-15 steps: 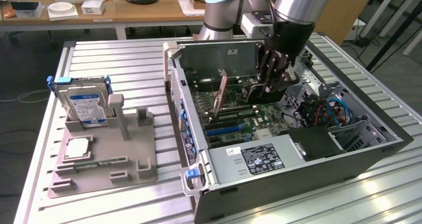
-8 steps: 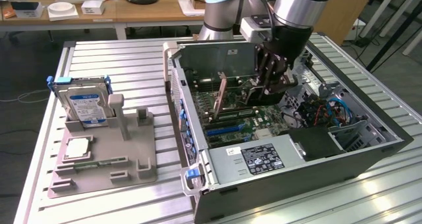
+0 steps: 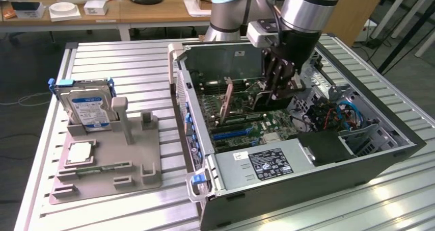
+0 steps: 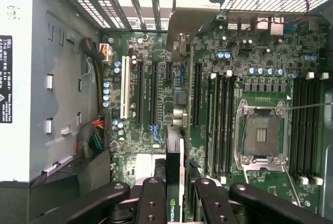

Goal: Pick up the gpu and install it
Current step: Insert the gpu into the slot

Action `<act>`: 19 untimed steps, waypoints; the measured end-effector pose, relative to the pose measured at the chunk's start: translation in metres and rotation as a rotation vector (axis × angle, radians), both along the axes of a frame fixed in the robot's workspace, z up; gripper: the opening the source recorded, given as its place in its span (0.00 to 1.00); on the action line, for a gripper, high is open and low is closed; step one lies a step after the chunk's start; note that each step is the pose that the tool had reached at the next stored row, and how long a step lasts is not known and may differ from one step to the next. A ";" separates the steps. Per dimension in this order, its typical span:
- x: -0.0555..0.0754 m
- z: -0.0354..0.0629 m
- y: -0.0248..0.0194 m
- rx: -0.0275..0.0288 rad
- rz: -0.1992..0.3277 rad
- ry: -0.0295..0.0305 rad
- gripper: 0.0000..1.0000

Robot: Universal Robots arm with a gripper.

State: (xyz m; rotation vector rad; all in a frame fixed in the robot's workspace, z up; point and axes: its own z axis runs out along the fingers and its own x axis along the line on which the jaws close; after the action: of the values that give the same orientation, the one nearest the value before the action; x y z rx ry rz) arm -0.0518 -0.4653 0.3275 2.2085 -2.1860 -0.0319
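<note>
The gpu [image 3: 260, 102] is a thin dark card standing on edge inside the open computer case [image 3: 380, 159], just over the green motherboard [image 3: 272, 124]. Its bracket [image 3: 227, 101] points toward the case's wall at the exterior view's left. My gripper [image 3: 275, 94] reaches down into the case and is opening around the card's upper edge. In the wrist view the gpu [image 4: 174, 154] runs edge-on between my black fingers [image 4: 151, 203], lined up with the expansion slots [image 4: 154, 91], and its pale bracket [image 4: 192, 18] sits by the blue slot clips. Whether the card is in a slot, I cannot tell.
A grey fixture [image 3: 109, 164] at the exterior view's left holds an upright hard drive [image 3: 85, 108] and a processor chip [image 3: 79, 152]. Inside the case are the power supply [image 3: 265, 162], cables [image 3: 340, 113], the empty processor socket [image 4: 260, 135] and memory slots [image 4: 221, 120].
</note>
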 end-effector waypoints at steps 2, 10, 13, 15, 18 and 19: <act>0.000 -0.0017 0.0000 -0.0001 0.000 -0.0001 0.26; -0.001 -0.0088 0.0000 -0.0017 0.000 -0.0007 0.26; -0.001 -0.0115 0.0000 -0.0025 0.000 -0.0010 0.26; -0.002 -0.0132 0.0000 -0.0032 0.000 -0.0013 0.26; -0.003 -0.0159 0.0000 -0.0045 0.000 -0.0020 0.26; -0.003 -0.0169 0.0000 -0.0053 0.000 -0.0024 0.26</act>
State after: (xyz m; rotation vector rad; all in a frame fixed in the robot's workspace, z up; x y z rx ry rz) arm -0.0549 -0.4653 0.3106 2.2070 -2.1846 -0.0234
